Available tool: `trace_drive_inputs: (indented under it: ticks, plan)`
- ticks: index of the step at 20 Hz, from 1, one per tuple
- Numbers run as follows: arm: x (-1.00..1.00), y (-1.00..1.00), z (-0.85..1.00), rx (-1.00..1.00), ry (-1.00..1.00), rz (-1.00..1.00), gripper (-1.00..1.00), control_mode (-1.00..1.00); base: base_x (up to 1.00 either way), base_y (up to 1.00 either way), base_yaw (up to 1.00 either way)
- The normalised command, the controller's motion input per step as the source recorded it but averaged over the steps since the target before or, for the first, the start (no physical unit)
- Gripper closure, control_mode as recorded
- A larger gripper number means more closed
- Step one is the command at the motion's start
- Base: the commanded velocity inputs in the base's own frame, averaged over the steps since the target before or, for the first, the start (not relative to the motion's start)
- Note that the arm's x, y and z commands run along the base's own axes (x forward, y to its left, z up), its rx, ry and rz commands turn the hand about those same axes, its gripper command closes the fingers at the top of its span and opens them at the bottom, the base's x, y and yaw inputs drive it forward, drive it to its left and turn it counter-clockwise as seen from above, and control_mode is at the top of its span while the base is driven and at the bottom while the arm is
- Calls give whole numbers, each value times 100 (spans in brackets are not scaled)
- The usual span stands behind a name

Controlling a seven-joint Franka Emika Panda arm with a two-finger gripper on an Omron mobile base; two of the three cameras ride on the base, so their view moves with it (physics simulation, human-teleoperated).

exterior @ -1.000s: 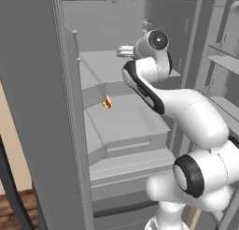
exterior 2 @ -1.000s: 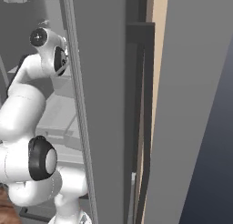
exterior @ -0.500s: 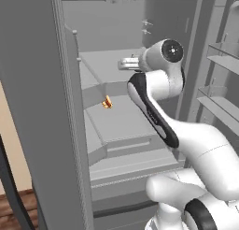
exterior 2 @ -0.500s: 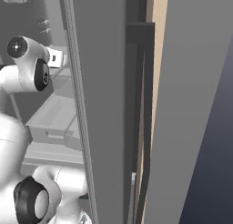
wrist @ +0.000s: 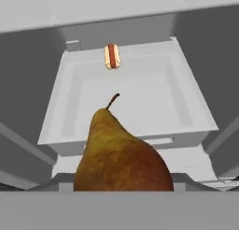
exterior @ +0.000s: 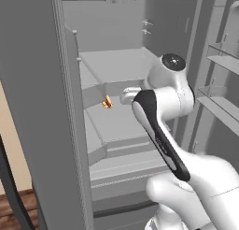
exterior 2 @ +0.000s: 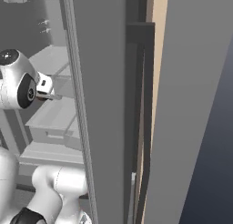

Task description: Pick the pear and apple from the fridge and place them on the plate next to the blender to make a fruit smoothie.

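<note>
Hand view: pear [wrist: 122, 152] filled the lower middle of your cam, right up at the hand.

Left base view, going L to R: you had the thick grey fridge [exterior: 42, 112] door edge at far L, then the pale inner shelves, w/ a tiny yellow-orange hot dog [exterior: 107, 102] on the mid shelf, and the arm's wrist reaching in just R of it. Right base view: the wrist was at far L, inside the fridge, w/ the door edge standing upright R of it. Hand view: pear stood stem-up, brownish-orange, w/ a pale grey tray [wrist: 70, 103] behind it and the hot dog at that tray's far edge, well apart from the fruit. Fingertips were hidden by the pear, so you couldn't tell if the gripper was clamped on it or spread.
</note>
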Motion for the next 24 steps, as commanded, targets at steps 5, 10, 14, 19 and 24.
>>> trace_drive_inputs:
  ticks: [5,10,14,19,24]
  plan:
    - [-48,0,-50,0,7,0,100,100,-40,0,0]
    - [0,0,0,0,0,0,100,100,-100,0,20]
    - [0,0,0,0,0,0,100,100,-92,4,69]
    - [0,0,0,0,0,0,100,100,-24,13,100]
    - [0,0,0,0,0,0,100,100,-15,24,100]
